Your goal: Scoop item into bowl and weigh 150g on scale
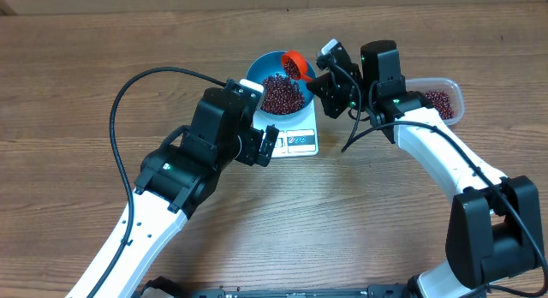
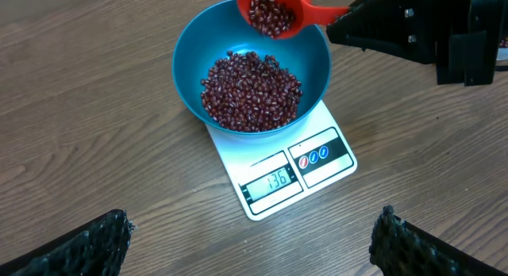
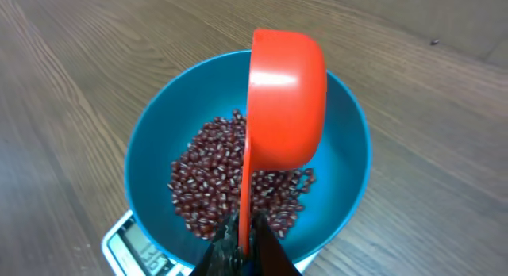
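The blue bowl point(image 1: 259, 68) stands on the white scale point(image 1: 300, 142) and holds a heap of red-brown beans point(image 2: 250, 90). The scale's display point(image 2: 274, 181) reads 136. My right gripper point(image 3: 244, 248) is shut on the thin handle of an orange-red scoop point(image 3: 286, 101). The scoop point(image 2: 274, 13) hangs tipped over the bowl's far rim with beans still in its cup. My left gripper point(image 2: 254, 244) is open and empty above the bare table, just left of the scale.
A clear plastic tub point(image 1: 451, 86) with more beans point(image 1: 438, 101) sits at the right, behind my right arm. The left arm's black cable point(image 1: 137, 84) loops over the table to the left of the bowl.
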### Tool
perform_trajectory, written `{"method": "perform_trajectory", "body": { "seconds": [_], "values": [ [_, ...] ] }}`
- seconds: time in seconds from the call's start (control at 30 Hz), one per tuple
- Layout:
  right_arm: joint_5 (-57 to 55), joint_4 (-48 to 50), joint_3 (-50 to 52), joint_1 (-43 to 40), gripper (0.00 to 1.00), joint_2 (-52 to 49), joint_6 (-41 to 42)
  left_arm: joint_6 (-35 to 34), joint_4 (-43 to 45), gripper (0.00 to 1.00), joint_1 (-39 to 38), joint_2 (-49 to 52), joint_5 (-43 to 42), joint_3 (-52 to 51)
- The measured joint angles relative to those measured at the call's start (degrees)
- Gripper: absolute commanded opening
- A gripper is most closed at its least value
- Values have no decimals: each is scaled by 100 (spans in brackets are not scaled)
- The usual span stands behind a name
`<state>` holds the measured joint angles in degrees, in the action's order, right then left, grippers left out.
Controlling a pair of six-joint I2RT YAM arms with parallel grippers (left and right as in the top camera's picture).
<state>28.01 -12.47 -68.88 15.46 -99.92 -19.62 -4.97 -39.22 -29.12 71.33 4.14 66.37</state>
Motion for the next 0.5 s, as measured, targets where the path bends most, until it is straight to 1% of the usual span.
{"method": "perform_trajectory", "body": {
  "seconds": [0.23, 0.5],
  "values": [
    [-409, -15, 0, 0, 4, 0, -249, 0, 0, 100, 0, 0, 0, 0],
    [-492, -81, 0, 2, 4, 0, -291, 0, 0, 100, 0, 0, 0, 0]
  ]
}}
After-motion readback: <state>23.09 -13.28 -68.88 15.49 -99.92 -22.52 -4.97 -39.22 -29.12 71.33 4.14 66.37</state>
